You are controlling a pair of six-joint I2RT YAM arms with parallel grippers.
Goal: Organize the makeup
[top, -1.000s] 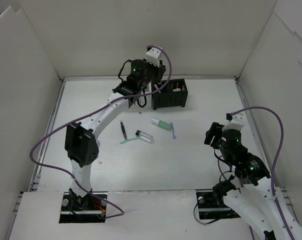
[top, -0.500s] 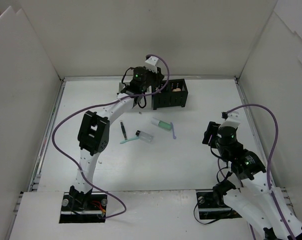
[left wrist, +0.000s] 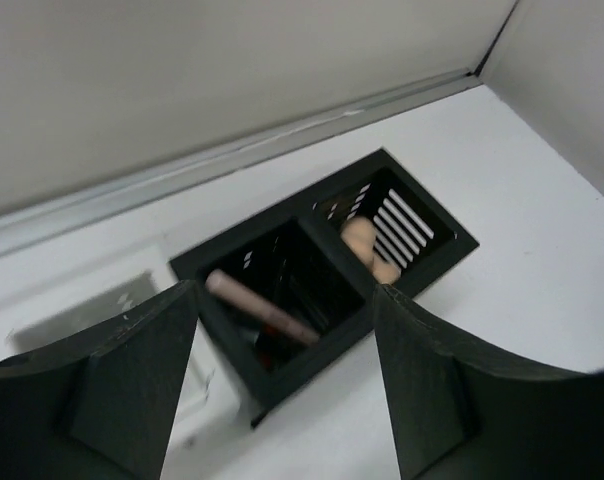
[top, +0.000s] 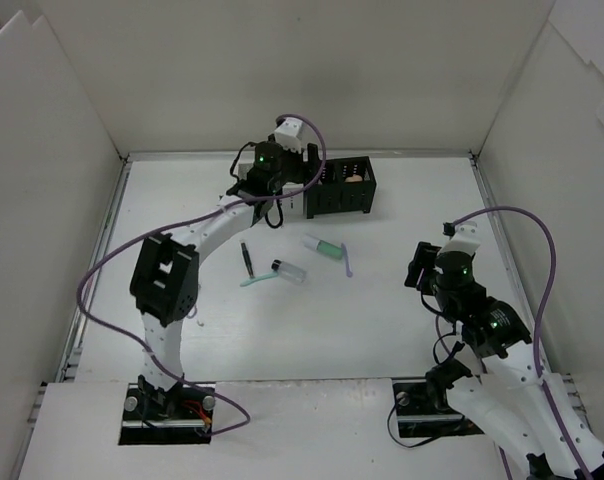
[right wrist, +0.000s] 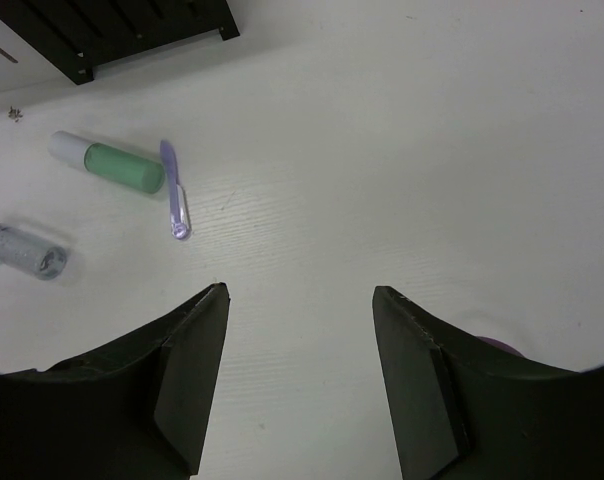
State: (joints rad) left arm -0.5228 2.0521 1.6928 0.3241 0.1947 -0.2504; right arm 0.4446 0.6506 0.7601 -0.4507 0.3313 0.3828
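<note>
white table (top: 402, 300), left gripper (left wrist: 284, 296) above black box (left wrist: 282, 388)

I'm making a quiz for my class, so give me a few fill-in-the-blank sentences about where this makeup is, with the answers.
1. The sponges lie in the ____ box.
2. The purple stick lies beside the ____ tube.
3. The left gripper and the right gripper are both open and hold ____.
Missing words: black; green; nothing.
</note>
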